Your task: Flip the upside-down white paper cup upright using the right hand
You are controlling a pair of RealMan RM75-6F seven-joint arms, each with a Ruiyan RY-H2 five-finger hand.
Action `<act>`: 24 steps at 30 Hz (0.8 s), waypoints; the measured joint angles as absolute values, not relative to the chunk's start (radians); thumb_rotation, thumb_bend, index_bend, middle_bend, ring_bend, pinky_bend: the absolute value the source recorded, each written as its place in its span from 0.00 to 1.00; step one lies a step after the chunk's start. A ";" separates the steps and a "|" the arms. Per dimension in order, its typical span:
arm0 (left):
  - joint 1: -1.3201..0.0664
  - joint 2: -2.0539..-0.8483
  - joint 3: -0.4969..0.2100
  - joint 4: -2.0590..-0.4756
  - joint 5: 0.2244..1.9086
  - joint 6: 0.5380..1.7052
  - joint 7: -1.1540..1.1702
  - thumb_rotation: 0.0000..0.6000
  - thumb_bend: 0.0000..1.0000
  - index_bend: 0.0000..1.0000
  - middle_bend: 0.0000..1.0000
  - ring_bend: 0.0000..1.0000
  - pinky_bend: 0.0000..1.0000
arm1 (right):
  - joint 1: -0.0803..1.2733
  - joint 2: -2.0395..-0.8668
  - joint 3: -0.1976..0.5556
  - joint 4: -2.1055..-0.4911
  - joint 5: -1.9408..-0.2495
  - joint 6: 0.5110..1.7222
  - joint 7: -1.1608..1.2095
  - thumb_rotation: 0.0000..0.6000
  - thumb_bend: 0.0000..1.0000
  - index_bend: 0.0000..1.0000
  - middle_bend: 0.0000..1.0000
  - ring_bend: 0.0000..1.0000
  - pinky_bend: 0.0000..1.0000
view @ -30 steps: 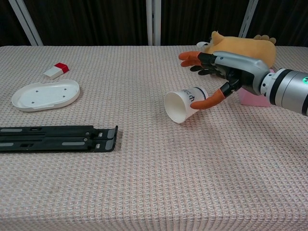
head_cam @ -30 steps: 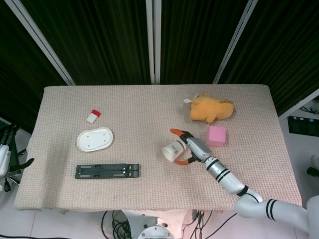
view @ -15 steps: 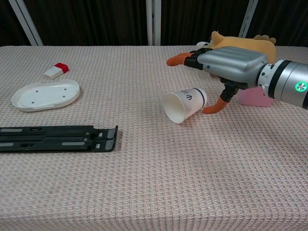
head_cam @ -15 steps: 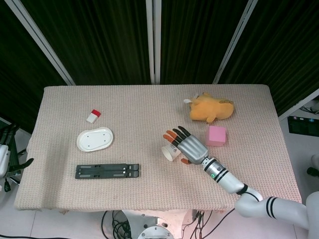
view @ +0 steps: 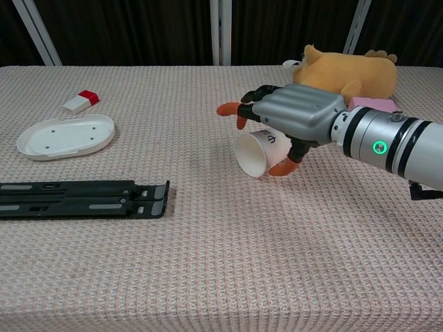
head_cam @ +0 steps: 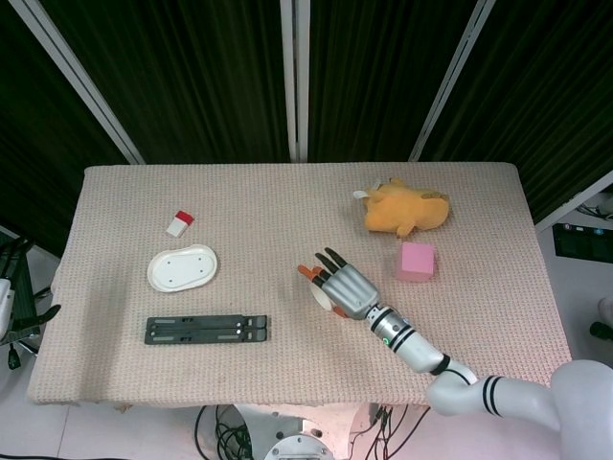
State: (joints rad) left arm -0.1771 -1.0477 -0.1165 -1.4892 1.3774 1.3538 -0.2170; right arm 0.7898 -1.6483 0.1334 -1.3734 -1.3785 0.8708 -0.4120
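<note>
- The white paper cup (view: 257, 153) is lying on its side near the middle of the tabletop (view: 291, 263), with its open mouth pointing toward the camera's left in the chest view and its base tucked under the right robot hand (view: 291, 117).
- It is looking like a light, thin-walled thing that will probably roll easily and dent if squeezed hard, so a gentle hold around the side wall, nearer the stiffer base than the soft rim, is likely the safest.
- The cup is showing plain white with a small dark mark printed on its wall; in the head view (head_cam: 324, 296) only its edge is peeking out from under the hand.
- The right robot hand is lying palm-down over the cup with its orange-tipped fingers (view: 228, 109) spread past the mouth and the thumb curling down beside the cup's wall; whether it is actually pinching the cup I cannot tell.
- The left robot hand is appearing only at the left edge of the head view.
- Further out, an orange plush toy (view: 349, 69) and a pink block (head_cam: 417, 262) are sitting behind the hand, while a white oval dish (view: 66, 136) and a black folded stand (view: 83, 198) are lying well apart to the left.
</note>
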 measured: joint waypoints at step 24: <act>-0.179 -1.053 -0.116 -1.488 1.374 1.351 -0.198 1.00 0.15 0.03 0.00 0.00 0.00 | 0.710 -1.664 0.161 -1.360 -1.403 0.998 0.367 1.00 0.18 0.00 0.43 0.04 0.00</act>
State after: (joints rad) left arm -0.1793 -1.0533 -0.1163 -1.4879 1.3737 1.3512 -0.1983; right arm 0.7098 -1.6642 0.1610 -1.3605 -1.4030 0.9975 0.3673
